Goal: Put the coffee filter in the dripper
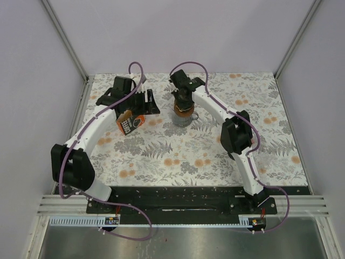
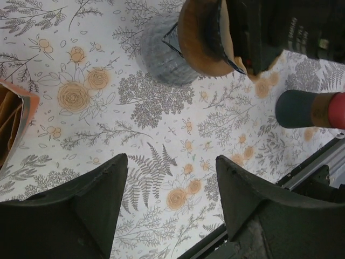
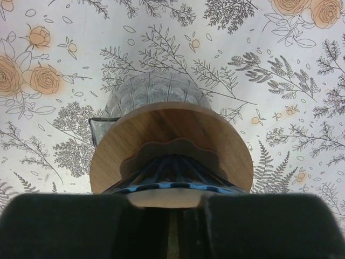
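The dripper, a wooden ring with a dark wire cone, sits on a ribbed glass cup at the table's middle back. My right gripper is right above it, jaws nearly closed on a thin tan coffee filter whose edge lies over the cone's rim. My left gripper is open and empty above the cloth, left of the dripper.
An orange filter package lies under the left arm; its edge shows in the left wrist view. A dark cylinder with a red end lies right of the dripper. The flowered cloth covers the table.
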